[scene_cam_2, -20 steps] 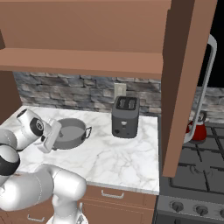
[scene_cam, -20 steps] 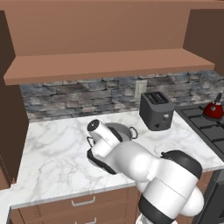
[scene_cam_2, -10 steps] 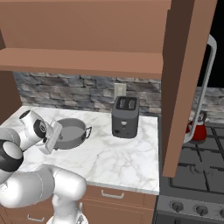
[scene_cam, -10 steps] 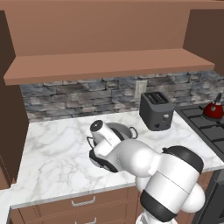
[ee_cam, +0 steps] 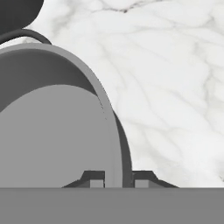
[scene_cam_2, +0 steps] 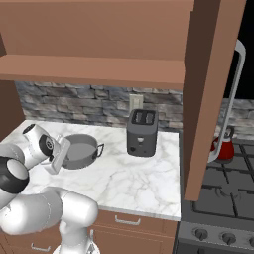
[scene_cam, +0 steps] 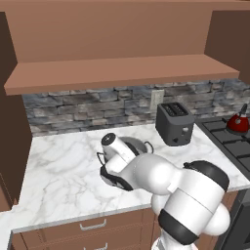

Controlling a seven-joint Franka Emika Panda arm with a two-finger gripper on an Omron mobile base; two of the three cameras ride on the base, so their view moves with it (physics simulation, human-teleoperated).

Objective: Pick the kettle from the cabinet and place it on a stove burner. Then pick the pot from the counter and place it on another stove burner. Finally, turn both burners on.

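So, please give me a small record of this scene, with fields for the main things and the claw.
pot: on the counter, left of the toaster
claw: shut on the pot's rim, one finger inside, one outside
kettle: already on a stove burner
pot step: grasped, not yet lifted
burners: no flame seen

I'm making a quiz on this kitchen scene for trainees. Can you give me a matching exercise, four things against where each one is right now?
Things:
1. kettle
2. pot
3. toaster
4. gripper

Places:
A. on the marble counter, between pot and stove
B. closed over the pot's rim
C. on the stove
D. on the counter, under the hand

Pairs: 1-C, 2-D, 3-A, 4-B
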